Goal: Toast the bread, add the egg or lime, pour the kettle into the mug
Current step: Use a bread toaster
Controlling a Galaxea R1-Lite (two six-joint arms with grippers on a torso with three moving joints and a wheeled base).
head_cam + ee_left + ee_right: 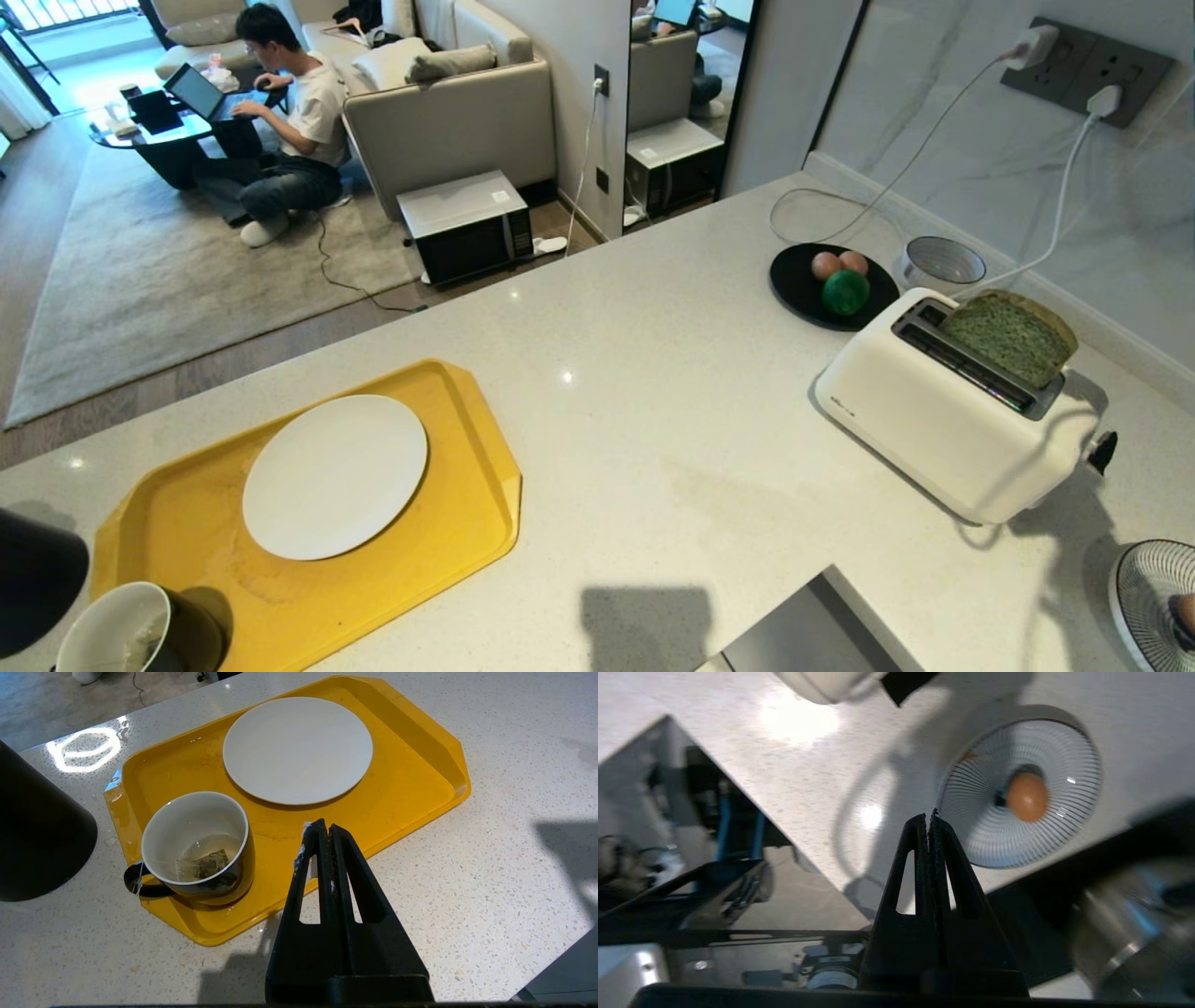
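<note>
The green bread (pixel 1008 336) stands in a slot of the white toaster (pixel 943 420). Behind it, two eggs (pixel 825 265) and the lime (pixel 846 292) lie on a black plate (pixel 795 285). The black kettle (pixel 37 830) stands beside the yellow tray (pixel 411 779). On the tray sit the mug (pixel 196 849), holding a tea bag, and a white plate (pixel 297 749). My left gripper (pixel 325 828) hangs shut and empty over the tray's near edge. My right gripper (pixel 928 817) is shut and empty above the counter, beside a striped bowl (pixel 1045 844) holding another egg (pixel 1027 797).
A grey bowl (pixel 943 261) and white cables lie behind the toaster, under the wall sockets (pixel 1088 65). The striped bowl (pixel 1148 597) sits at the counter's near right. A person (pixel 289 121) sits on the floor beyond the counter, near a microwave (pixel 467 224).
</note>
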